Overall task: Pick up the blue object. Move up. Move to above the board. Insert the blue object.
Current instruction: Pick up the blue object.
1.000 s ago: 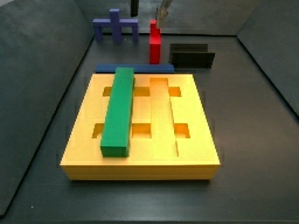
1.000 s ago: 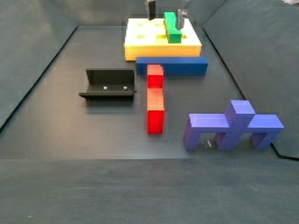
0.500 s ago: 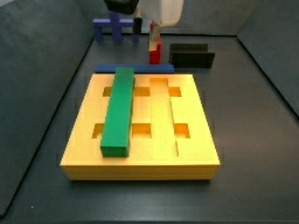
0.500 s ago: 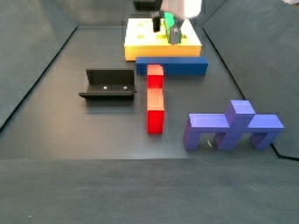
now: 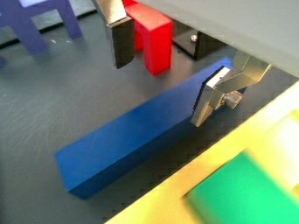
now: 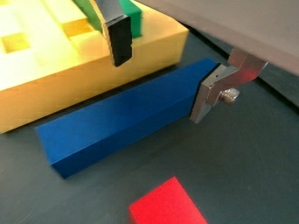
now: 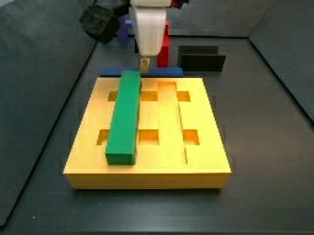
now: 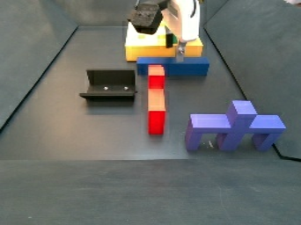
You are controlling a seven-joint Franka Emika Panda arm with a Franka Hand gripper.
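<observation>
I see the gripper (image 6: 156,77) with jaws released astride the blue object (image 6: 122,115); a side view shows the fixture (image 8: 107,85) at nine o'clock.

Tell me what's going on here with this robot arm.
The gripper hangs low over the blue object, jaws open on either side of it, not yet closed. The bar lies on the floor against the board, which already holds a green bar in one groove. Nothing has been lifted.
</observation>
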